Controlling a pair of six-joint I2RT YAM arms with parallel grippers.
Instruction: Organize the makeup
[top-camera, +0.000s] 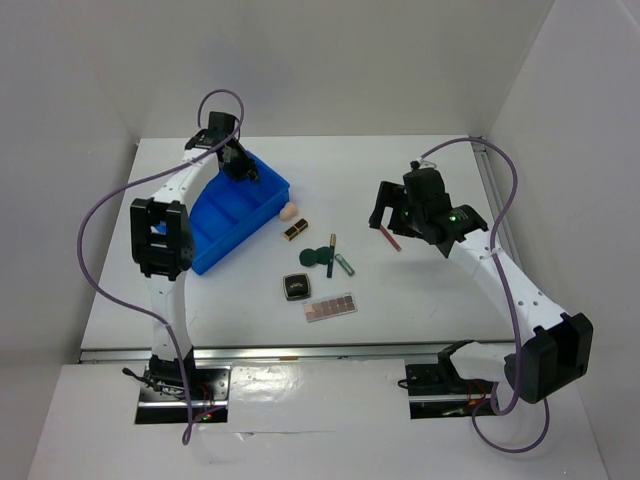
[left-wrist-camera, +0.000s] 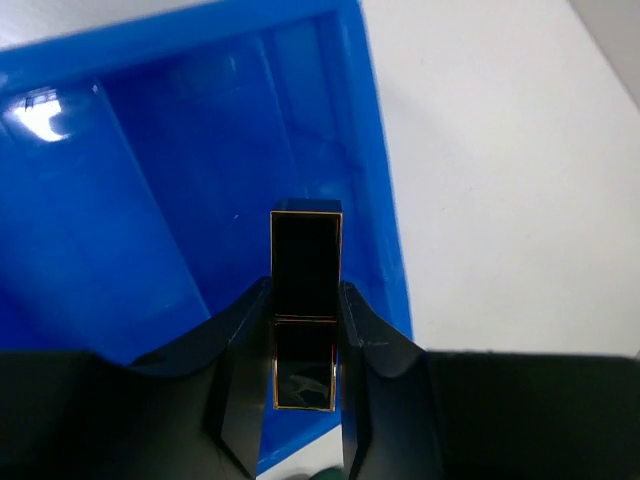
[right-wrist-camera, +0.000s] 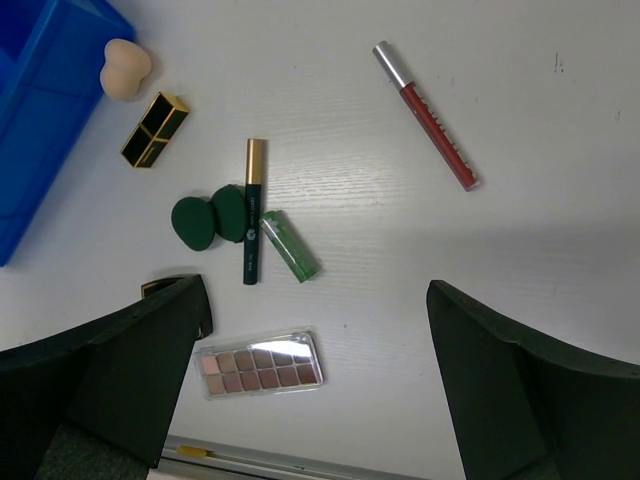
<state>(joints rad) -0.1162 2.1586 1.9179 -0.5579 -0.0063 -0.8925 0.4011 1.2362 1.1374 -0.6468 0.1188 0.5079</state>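
1. I count two black-and-gold lipstick tubes. One held lipstick tube (left-wrist-camera: 305, 250) is in my left end effector (left-wrist-camera: 304, 295). The other lipstick tube (right-wrist-camera: 155, 130) lies on the counter (top-camera: 420, 300), just beside the one beige egg-shaped sponge (right-wrist-camera: 125, 67).
2. Also on the counter are two dark green sponges (right-wrist-camera: 192, 222) that touch each other, one dark pencil (right-wrist-camera: 250, 225) with a gold cap, and one short green tube (right-wrist-camera: 290, 245). One red pencil (right-wrist-camera: 437, 120) with a silver cap lies well apart from them. There is one dark square compact (top-camera: 296, 287) and one eyeshadow palette (right-wrist-camera: 262, 364).
3. There is one blue tray (top-camera: 228, 215) with dividers.
4. My left arm reaches over the far end of the tray. Its end effector is clenched on the tube and holds it over a compartment.
5. My right end effector (right-wrist-camera: 315, 300) hangs above the counter with its fingers spread wide, gripping nothing.
6. The tray is shiny plastic. The tubes are boxy with thin gold edges. The palette is a flat see-through case with rows of brown-pink squares. The sponges look soft and round.
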